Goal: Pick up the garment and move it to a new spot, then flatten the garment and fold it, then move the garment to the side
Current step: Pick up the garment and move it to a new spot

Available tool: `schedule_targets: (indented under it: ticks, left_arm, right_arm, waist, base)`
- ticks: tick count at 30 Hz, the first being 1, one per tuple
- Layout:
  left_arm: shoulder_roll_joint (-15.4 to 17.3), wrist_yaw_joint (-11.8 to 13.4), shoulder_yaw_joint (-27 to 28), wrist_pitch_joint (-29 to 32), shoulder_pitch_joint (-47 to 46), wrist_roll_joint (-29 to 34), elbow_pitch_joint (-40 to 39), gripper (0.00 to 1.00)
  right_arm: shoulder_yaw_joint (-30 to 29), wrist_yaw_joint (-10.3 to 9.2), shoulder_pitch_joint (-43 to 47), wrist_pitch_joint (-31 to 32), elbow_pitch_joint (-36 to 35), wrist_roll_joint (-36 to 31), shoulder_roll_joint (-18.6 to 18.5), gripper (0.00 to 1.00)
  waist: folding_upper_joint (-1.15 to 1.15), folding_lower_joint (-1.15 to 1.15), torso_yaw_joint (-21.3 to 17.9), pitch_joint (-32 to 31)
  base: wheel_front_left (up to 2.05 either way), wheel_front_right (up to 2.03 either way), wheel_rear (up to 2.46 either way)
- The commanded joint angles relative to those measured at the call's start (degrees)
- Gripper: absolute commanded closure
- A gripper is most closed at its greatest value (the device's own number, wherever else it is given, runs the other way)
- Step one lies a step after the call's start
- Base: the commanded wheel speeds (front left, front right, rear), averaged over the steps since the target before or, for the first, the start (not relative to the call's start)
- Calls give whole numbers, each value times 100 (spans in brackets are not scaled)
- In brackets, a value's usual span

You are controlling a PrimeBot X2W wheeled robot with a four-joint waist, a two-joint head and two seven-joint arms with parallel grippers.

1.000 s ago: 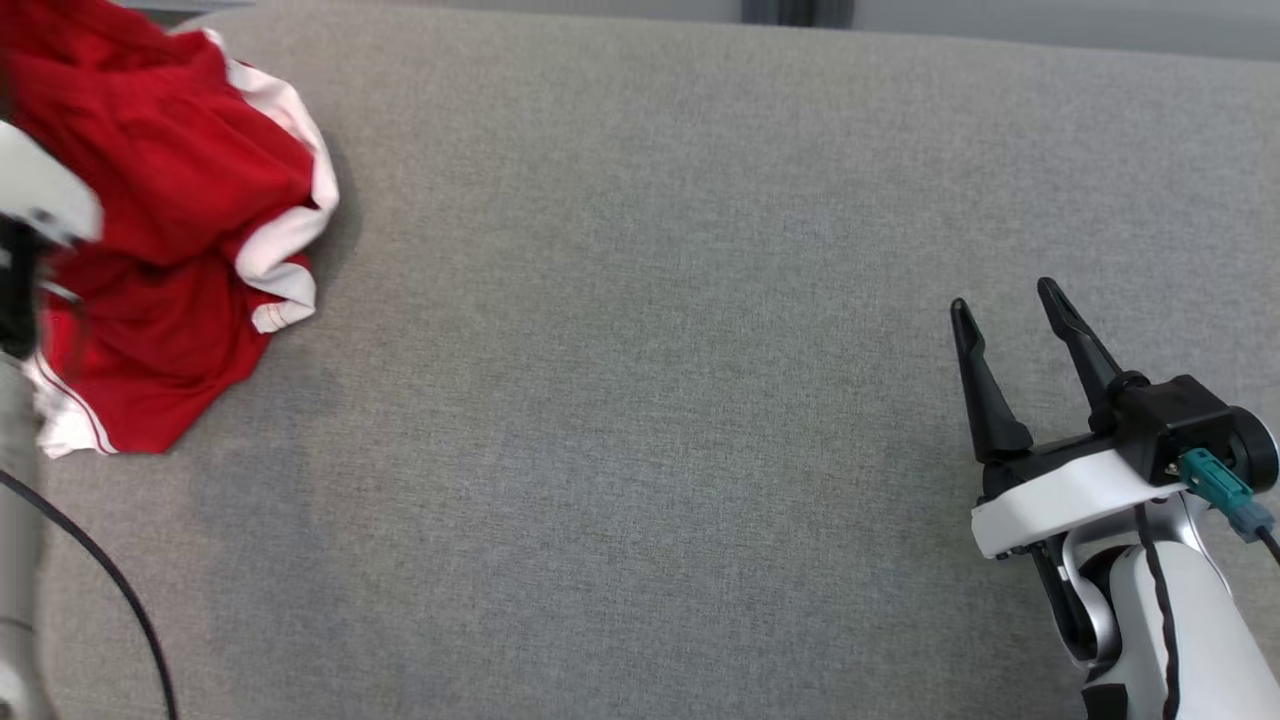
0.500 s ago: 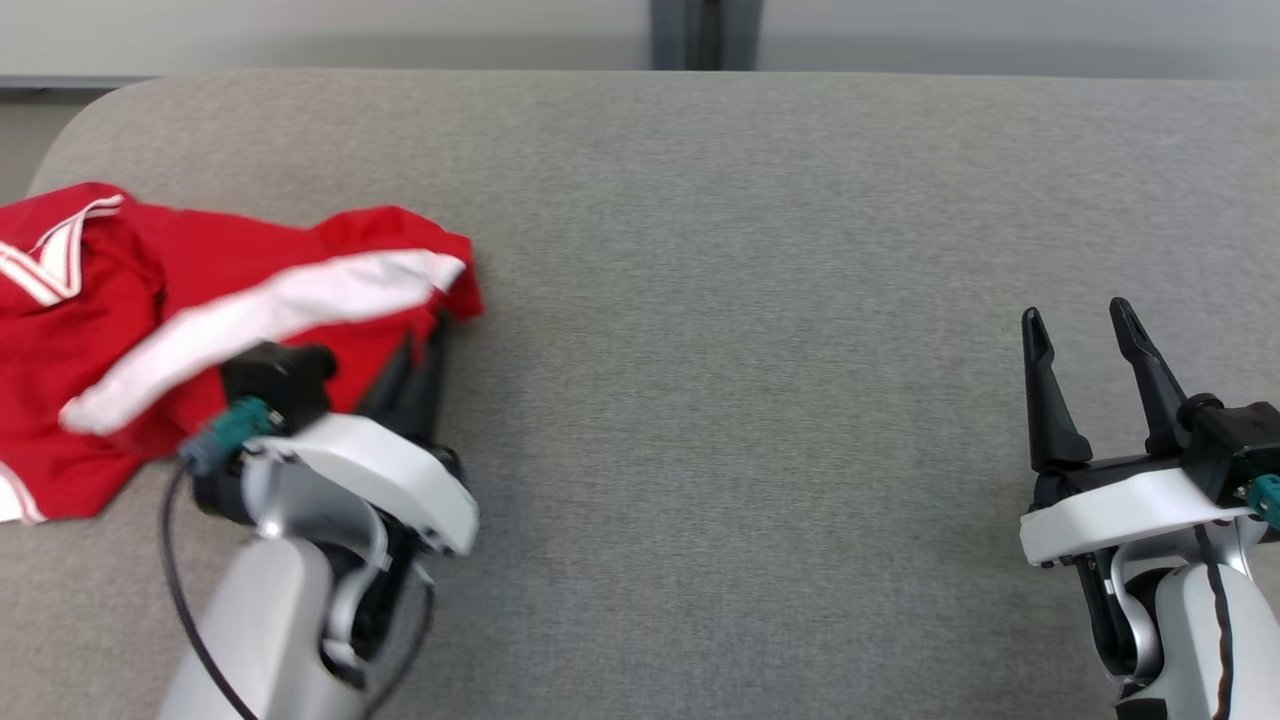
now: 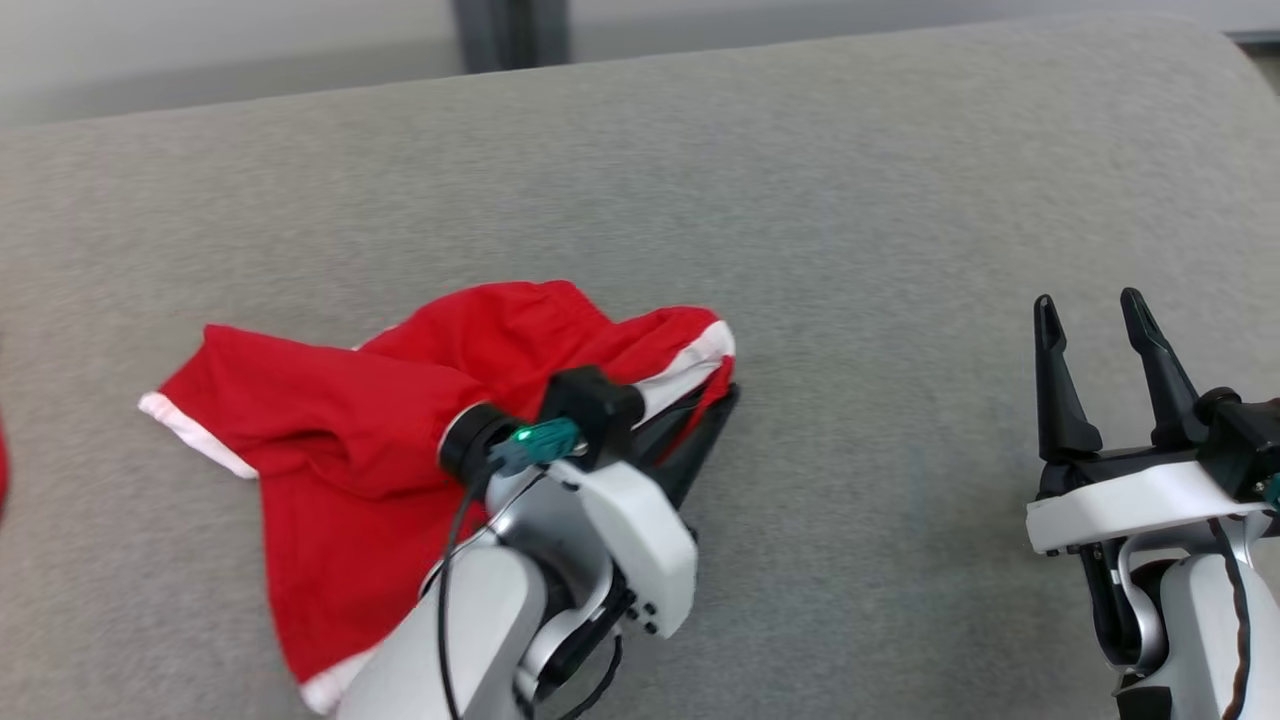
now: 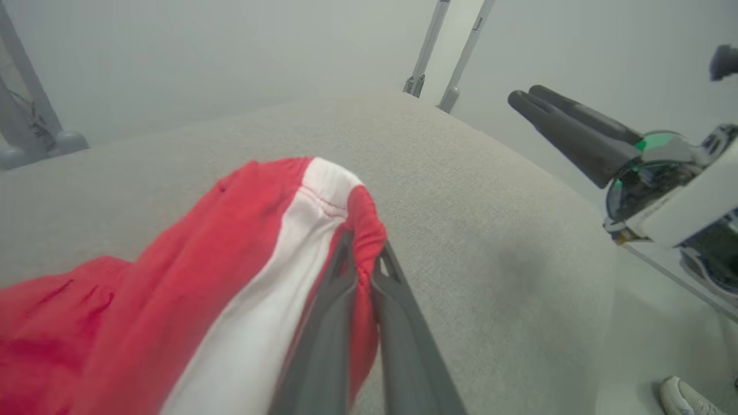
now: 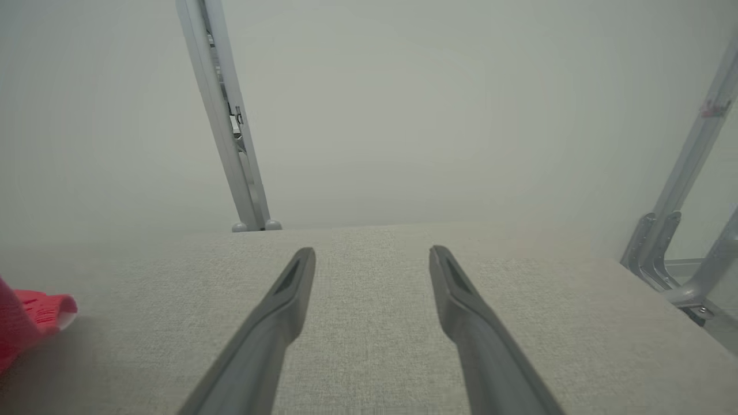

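Near the front edge of the bench (image 3: 850, 200), a little left of its middle, the left arm reaches forward, and the left tool (image 3: 722, 400) is closed on the garment (image 3: 380, 440). From the left wrist view, its two dark fingers (image 4: 323, 346) lie pressed together, and they pinch a red fold next to a white stripe at their tips. The garment is red with white bands along its edges. It lies crumpled on the left half of the bench, about halfway between the front edge and the far edge. One part spreads toward the left edge, and another part runs back toward the front edge, beside the arm. The pinched end is the part closest to the middle of the bench.

On the right side, also near the front edge, the right tool (image 3: 1088, 300) is open and holds nothing. Its fingers (image 5: 271, 323) stand apart, with bare grey bench between them. It is well apart from the garment.

Beyond the far edge, a grey metal post (image 3: 510, 30) stands in front of a pale wall (image 5: 461, 86).
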Motion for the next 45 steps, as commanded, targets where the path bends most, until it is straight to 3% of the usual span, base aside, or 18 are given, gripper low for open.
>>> schedule_targets:
  ticks: [1,9,15,16,17,24,29,34,35,36,39,45]
  left_arm:
    - [-1,-61,-91,6,-221,14,59,100]
    - [-39,-147,-796,-31,-1019,-123,498,100]
    - [-43,-168,-1541,-62,-1161,-695,907,100]
    - [-45,-197,-1662,-66,-1167,-822,959,69]
    - [-43,-207,-1773,-87,-1171,-939,986,0]
    - [-42,-316,-2208,-242,-1187,-1217,977,0]
    - [211,-348,-2178,-250,-1003,-1388,729,0]
    - [581,141,-1702,-580,-752,-1414,440,0]
    - [581,141,-1702,-580,-752,-1414,440,0]
    - [735,391,-1409,-807,-688,-1389,331,0]
    - [939,679,-986,-1083,-546,-1492,206,0]
    - [1272,1042,-264,-1597,-337,-1651,50,0]
  right_arm:
    - [7,-2,-60,-66,12,60,-28,0]
    - [-3,-2,-73,-217,181,253,-25,0]
    - [10,-2,-53,-287,297,327,-25,0]
    - [9,-2,-69,-300,317,320,-25,0]
    - [17,-2,-96,-309,329,312,-25,0]
    - [40,-2,-162,-317,400,160,-31,0]
    - [-8,-2,-146,-272,441,28,-32,0]
    - [-10,-2,-85,-196,382,-25,-32,0]
    - [-10,-2,-85,-196,382,-25,-32,0]
    - [-26,-2,-55,-162,345,-46,-32,0]
    - [-75,-2,-12,-105,291,-90,-31,0]
    - [-85,-2,31,-13,174,-136,-30,0]
  waist:
    - [0,0,-390,159]
    - [0,0,-1138,476]
    - [0,0,-1215,621]
    - [0,0,-1186,624]
    - [0,0,-1145,616]
    - [0,0,-669,341]
    - [0,0,-267,36]
    - [0,0,32,-218]
    - [0,0,32,-218]
    - [0,0,140,-306]
    - [0,0,292,-420]
    - [0,0,443,-567]
  base:
    - [0,0,0]
    - [0,0,0]
    - [0,0,0]
    - [0,0,0]
    - [0,0,0]
    - [0,0,0]
    - [0,0,0]
    - [0,0,0]
    - [0,0,0]
    - [0,0,0]
    - [0,0,0]
    - [0,0,0]
